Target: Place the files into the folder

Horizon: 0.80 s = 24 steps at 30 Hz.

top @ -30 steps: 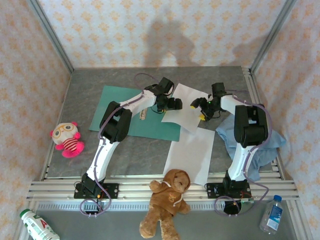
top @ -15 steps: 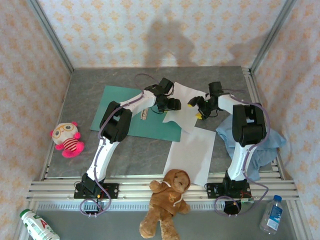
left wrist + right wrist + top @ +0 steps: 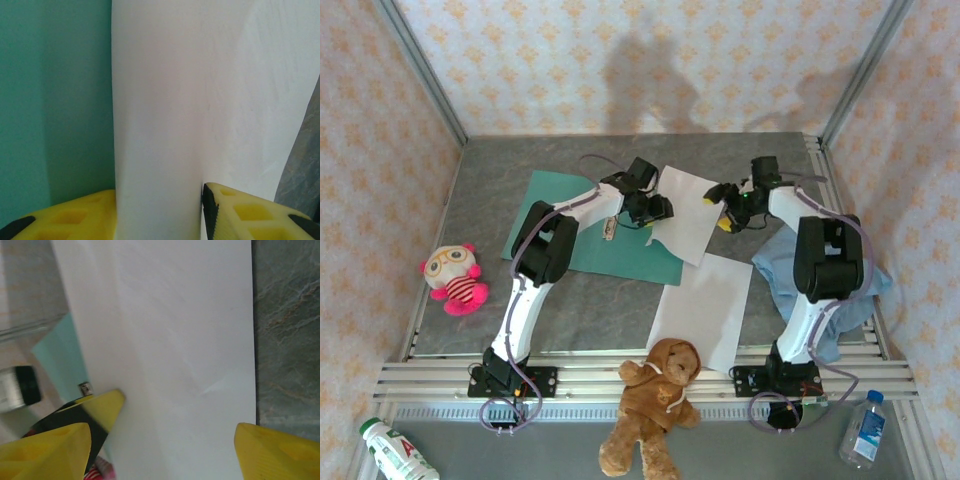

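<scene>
Left gripper (image 3: 657, 211) is closing on the left edge of the far sheet (image 3: 688, 215); in the wrist view the paper stands up between its yellow pads (image 3: 75, 215). Over the last second that sheet has come no further over the folder (image 3: 560, 230), which lies flat on the table. The right gripper (image 3: 718, 210) has drawn back to the sheet's right edge and hangs wide, holding nothing. The sheet is only partly on the teal card. The near sheet (image 3: 705, 305) lies untouched in front — just beside the folder's corner.
</scene>
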### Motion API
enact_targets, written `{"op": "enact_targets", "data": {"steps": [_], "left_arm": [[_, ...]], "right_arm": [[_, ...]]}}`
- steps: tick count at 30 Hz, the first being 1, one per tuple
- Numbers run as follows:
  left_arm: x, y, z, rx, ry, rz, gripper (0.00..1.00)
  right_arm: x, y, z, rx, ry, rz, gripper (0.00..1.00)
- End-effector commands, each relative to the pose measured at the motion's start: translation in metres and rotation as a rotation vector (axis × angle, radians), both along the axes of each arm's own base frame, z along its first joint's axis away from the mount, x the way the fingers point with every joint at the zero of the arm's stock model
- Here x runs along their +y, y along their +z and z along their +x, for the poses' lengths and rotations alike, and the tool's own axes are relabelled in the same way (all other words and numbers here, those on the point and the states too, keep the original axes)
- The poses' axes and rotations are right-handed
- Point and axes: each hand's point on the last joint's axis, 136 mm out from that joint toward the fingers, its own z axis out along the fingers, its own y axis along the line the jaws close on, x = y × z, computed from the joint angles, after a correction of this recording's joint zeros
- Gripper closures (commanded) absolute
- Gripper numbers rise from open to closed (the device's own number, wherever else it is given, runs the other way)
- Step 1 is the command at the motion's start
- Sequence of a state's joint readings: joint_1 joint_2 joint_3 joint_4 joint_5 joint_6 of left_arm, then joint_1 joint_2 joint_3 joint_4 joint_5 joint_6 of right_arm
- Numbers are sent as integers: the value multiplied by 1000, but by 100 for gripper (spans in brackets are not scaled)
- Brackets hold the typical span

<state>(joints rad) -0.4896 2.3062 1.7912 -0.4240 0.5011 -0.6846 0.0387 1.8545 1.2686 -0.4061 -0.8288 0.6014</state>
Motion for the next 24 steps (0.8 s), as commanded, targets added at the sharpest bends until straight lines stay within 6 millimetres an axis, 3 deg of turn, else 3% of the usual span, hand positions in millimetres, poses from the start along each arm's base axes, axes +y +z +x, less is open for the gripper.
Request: {"op": "enact_targets", "data": {"steps": [1,12,24], "left_arm": [[2,32,4,-4,68,-88,53],[10,58,2,31,171,-237,62],[12,83,-12,49,218,-365,63]], "right_arm": [[2,16,-14,11,-1,76,24],[6,8,-31,57,-34,232,23],[14,-9,-35,93,-87,360,21]]}}
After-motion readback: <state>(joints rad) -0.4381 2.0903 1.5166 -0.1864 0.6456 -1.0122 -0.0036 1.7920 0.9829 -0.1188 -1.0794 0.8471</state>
